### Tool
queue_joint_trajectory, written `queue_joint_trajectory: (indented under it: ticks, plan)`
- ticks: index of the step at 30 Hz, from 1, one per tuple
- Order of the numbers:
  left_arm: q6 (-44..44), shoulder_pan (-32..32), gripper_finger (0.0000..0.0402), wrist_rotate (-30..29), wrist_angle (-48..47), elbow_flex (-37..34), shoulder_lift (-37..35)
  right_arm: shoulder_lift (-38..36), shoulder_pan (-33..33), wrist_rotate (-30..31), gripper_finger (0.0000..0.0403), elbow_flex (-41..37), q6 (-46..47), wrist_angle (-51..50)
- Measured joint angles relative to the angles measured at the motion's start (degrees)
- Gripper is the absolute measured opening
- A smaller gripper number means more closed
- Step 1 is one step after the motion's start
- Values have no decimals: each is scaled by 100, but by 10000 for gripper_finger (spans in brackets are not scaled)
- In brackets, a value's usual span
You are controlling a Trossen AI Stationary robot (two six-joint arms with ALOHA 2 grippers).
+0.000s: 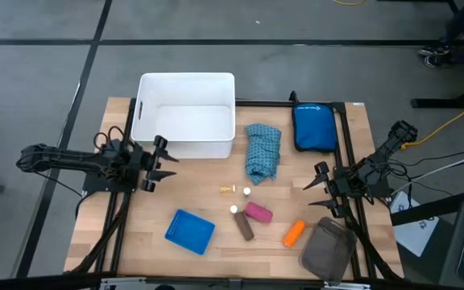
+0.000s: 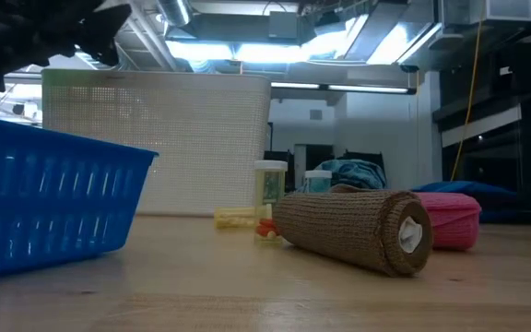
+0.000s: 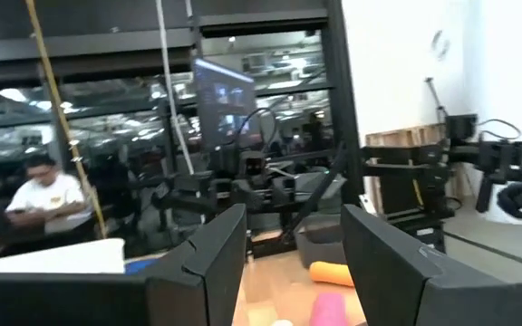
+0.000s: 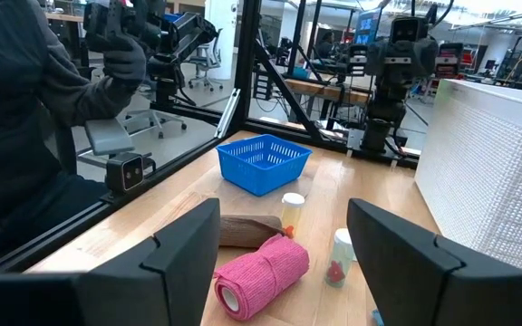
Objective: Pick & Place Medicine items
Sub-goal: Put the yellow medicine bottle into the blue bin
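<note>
The medicine items lie on the wooden table in the high view: a pink roll [image 1: 258, 213], a brown roll [image 1: 244, 225], an orange tube [image 1: 294, 233] and small vials [image 1: 234, 209], [image 1: 229, 189]. My left gripper [image 1: 167, 165] hovers open near the table's left side, beside the white bin, well left of the items. My right gripper [image 1: 312, 193] hovers open at the right, just right of the items. In the right wrist view, the pink roll [image 4: 261, 272], brown roll [image 4: 247, 231] and two upright vials [image 4: 292, 210] sit ahead of the open fingers. The left wrist view shows the orange tube [image 3: 333, 272] between the open fingers [image 3: 216, 254].
A white bin [image 1: 185, 114] stands at the far left. A teal cloth [image 1: 263, 151] and a blue pouch [image 1: 314, 127] lie at the far right. A small blue basket [image 1: 190, 231] sits near the front, and a grey pouch [image 1: 329, 250] at the near right corner. A person [image 4: 25, 118] sits beside the table.
</note>
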Motion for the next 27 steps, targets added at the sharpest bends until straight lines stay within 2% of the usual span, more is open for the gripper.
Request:
queue_joint_trajectory:
  ticks: [8, 17, 23, 27]
  plan:
    - [-60, 0, 178, -235, -39, 4, 0, 0, 0, 0, 245, 0, 0, 2]
    - [-30, 0, 178, -240, -248, 22, -7, 0, -2, 136, 245, 0, -37, 190]
    - [-102, 0, 178, -217, -363, 13, 2, 2, -9, 426, 245, -2, 93, 620]
    - [-88, 0, 178, -174, -584, 13, 2, 1, -26, 851, 245, 0, 126, 1196]
